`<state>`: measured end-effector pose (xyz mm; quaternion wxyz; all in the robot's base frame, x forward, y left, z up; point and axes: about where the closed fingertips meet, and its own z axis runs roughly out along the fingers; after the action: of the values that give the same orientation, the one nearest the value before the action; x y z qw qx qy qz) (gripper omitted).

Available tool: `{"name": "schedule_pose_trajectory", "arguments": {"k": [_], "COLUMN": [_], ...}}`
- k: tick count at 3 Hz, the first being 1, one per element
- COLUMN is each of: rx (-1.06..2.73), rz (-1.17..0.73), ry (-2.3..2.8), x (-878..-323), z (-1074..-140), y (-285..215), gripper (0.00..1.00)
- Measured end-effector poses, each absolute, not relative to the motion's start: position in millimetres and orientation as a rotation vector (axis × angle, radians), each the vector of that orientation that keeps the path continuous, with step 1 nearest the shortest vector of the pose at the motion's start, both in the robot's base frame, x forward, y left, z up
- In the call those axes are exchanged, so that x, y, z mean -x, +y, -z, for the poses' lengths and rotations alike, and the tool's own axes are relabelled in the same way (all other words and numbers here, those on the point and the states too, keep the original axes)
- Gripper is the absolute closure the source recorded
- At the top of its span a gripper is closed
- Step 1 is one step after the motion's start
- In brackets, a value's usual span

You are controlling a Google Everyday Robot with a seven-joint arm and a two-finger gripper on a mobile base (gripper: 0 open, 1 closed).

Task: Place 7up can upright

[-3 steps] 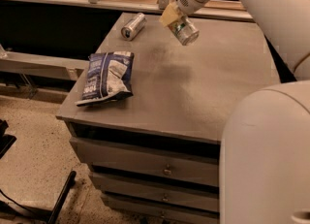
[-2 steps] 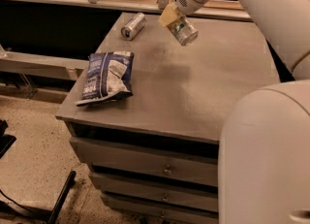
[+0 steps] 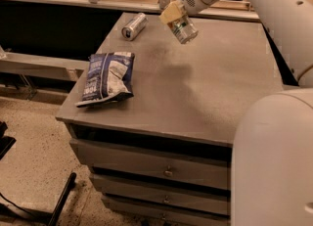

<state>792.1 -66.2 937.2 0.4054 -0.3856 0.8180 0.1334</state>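
- While it hangs above the far part of the tabletop, the gripper has its tan fingers clenched on the 7up can.
- The can is off the surface and tilted, with its free end slanting down and away from the fingers, so it is not upright.
- Compared with a second earlier, the gripper and can sit in almost the same spot at the same tilt, and nothing on the table has shifted.
- Judged from that, the placing has hardly begun: the can must be turned to vertical and lowered until its base meets the top.
- Farther out, a plain silver can lies on its side near the far left edge, well apart from the held one.
- A blue snack bag lies flat toward the front left corner, above the drawers.
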Motion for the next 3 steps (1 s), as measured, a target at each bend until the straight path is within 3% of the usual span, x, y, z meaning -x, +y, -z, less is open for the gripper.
{"name": "schedule_pose_trajectory", "arguments": {"k": [3], "rx": [1.041], "rz": [-0.834], "ry": [1.402], "x": [-739], "z": [-1024], "y": [-63], "gripper": [1.0]}}
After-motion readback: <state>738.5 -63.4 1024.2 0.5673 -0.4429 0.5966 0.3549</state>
